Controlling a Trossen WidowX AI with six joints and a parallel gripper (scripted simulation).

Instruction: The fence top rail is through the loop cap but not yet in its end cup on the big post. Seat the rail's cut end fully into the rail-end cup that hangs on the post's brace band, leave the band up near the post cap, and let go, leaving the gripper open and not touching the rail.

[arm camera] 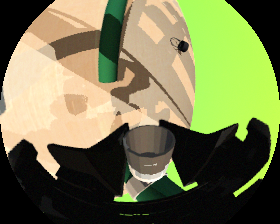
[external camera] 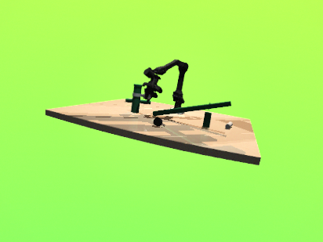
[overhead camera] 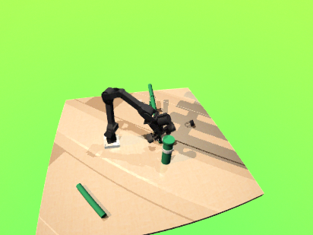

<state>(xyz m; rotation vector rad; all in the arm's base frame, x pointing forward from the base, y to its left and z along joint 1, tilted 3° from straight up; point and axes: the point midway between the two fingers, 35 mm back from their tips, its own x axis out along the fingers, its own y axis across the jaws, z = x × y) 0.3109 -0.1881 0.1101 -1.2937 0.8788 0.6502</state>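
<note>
The big green post (overhead camera: 165,158) (external camera: 136,106) stands upright with a pale brace band (overhead camera: 167,150) (external camera: 137,95) below its cap. The grey rail-end cup (arm camera: 149,155) is between my fingers, beside the post, with its open mouth showing in the wrist view. My gripper (external camera: 148,96) (arm camera: 144,124) is shut on the cup. The green top rail (overhead camera: 151,96) (external camera: 192,108) (arm camera: 111,45) slopes down toward the post side. Its near end is outside the cup, with a gap in the wrist view. The loop cap is too small to make out clearly.
The short green post (external camera: 206,121) stands under the rail. A loose green bar (overhead camera: 91,201) lies on the table. A small pale cylinder (external camera: 229,125) lies near the short post.
</note>
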